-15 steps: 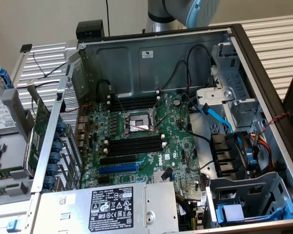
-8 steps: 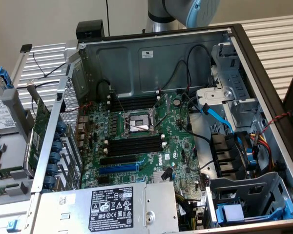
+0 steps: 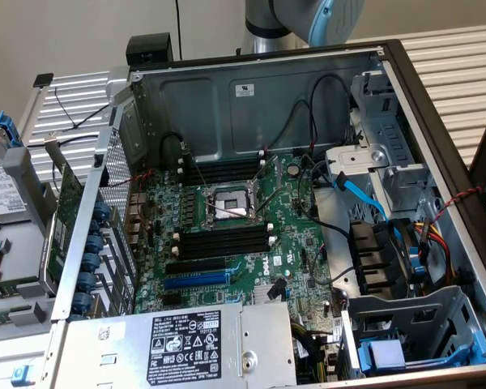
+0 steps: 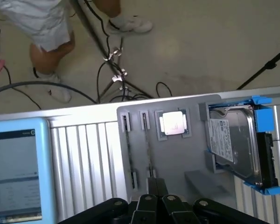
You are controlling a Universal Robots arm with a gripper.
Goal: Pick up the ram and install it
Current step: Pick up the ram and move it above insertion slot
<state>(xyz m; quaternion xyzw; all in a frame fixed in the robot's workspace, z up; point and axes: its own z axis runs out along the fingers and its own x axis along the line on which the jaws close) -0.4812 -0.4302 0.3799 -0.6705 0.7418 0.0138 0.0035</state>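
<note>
**Ram not yet lifted, slots bare**

Nearest in the exterior view, the power supply (image 3: 178,344) lies along the case's near edge. Just beyond it on the motherboard (image 3: 296,263), the memory slots (image 3: 223,241) stand black and bare with white clips at their ends. No green stick sits in any of them, so by my reading the install is not yet done.

In the wrist view, the pincer (image 4: 157,183) hangs over the gray tray (image 4: 177,158), its fingers pressed together with nothing visible between them. Just past its tips, a thin dark edge in a narrow tray slot is probably the ram (image 4: 148,148), standing on its edge, though I cannot be sure. The pick-up does not look made. A processor (image 4: 172,123) and a hard drive (image 4: 235,144) in a blue carrier rest on the tray alongside.

Farthest off in the exterior view, the arm (image 3: 300,20) rises behind the case's far wall.
</note>
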